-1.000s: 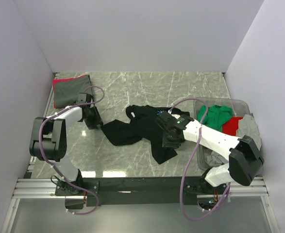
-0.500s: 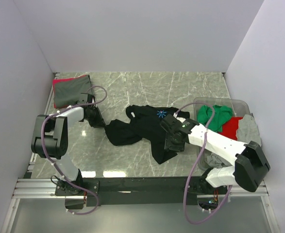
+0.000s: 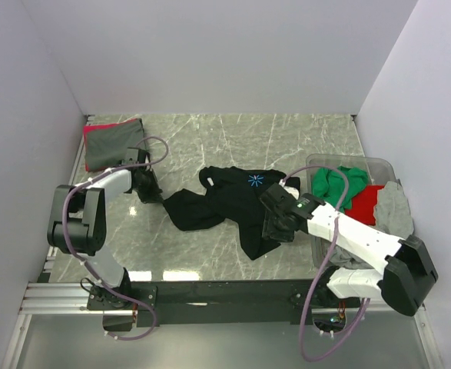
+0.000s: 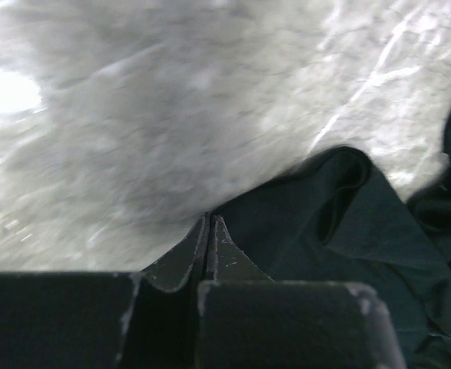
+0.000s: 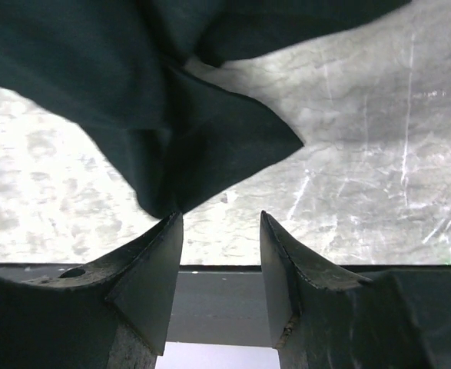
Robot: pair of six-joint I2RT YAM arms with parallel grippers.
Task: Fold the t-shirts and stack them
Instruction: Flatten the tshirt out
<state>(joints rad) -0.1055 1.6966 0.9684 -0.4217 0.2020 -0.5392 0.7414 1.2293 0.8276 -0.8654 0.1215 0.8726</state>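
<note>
One black shirt (image 3: 225,201): crumpled at centre of desk (image 3: 210,138); soft, limp, light.
Left pincer (image 4: 210,231): shut at its 9 o'clock edge; cloth caught or not, unclear.
Right pincer (image 5: 217,219): open, empty, over the 5 o'clock hem.
Grip: probably corners or hem.

Bare table (image 3: 233,134) behind black t-shirt (image 3: 225,198)

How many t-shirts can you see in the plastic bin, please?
3: green shirt at the far end, red shirt in the middle, grey shirt at right; more may be hidden.
</note>
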